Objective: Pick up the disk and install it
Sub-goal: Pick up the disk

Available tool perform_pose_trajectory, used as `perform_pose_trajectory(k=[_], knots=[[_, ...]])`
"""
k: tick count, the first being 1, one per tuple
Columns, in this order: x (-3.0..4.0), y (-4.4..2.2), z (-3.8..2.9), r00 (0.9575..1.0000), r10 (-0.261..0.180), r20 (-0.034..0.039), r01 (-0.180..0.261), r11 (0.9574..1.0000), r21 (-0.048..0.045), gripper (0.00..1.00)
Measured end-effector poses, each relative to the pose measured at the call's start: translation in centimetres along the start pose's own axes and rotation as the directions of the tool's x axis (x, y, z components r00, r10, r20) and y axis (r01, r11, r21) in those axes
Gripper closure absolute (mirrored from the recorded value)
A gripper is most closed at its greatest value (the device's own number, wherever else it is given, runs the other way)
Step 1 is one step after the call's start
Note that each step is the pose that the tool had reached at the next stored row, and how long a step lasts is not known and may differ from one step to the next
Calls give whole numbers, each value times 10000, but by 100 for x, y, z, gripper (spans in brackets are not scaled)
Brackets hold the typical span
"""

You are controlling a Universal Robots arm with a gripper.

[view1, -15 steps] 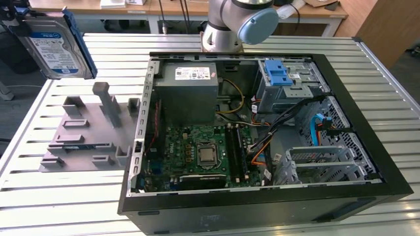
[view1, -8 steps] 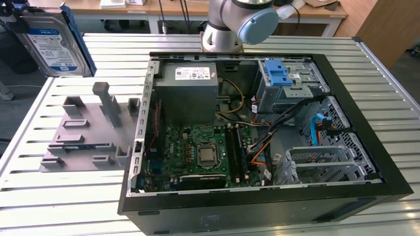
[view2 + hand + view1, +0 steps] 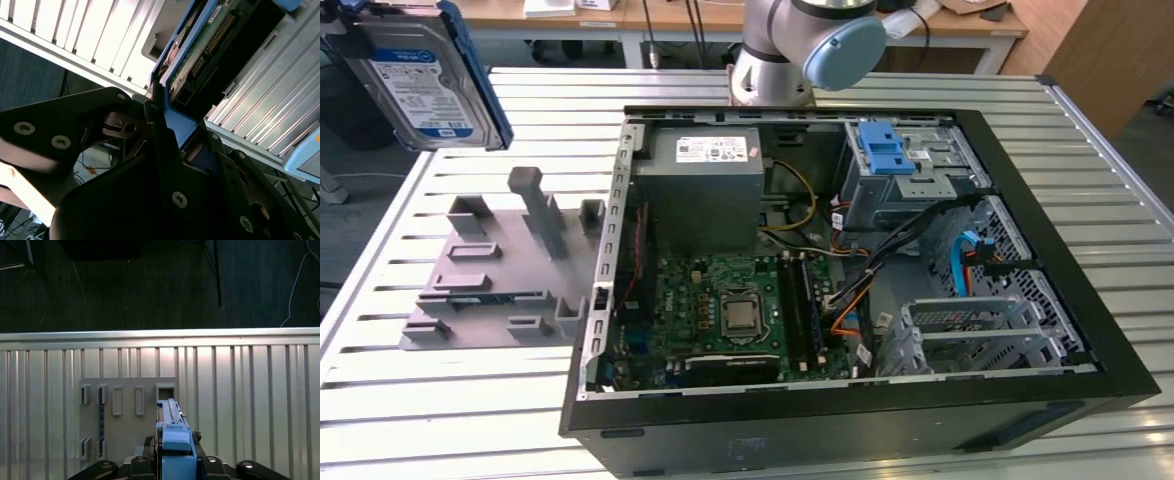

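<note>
here the disk (image 3: 424,78) is held upright and high over the table (image 3: 454,440), presumably so that it hangs free of the slots of the grey holder (image 3: 494,265) below and stands above the wall of the open computer case (image 3: 854,425). in the first wrist view the gripper (image 3: 173,459) is pressed together on the disk's blue frame, so the disk is pinched edge-on between the fingers, well apart from the drive cage (image 3: 921,185) inside the case
</note>
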State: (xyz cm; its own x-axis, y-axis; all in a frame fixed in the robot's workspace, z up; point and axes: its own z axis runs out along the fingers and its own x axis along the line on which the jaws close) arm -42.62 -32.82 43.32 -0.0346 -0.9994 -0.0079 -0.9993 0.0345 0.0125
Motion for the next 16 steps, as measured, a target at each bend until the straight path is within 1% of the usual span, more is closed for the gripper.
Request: perform_pose_trajectory(k=[16], knots=[[-1,3,-195,10000,0,0,0,10000,1,64]])
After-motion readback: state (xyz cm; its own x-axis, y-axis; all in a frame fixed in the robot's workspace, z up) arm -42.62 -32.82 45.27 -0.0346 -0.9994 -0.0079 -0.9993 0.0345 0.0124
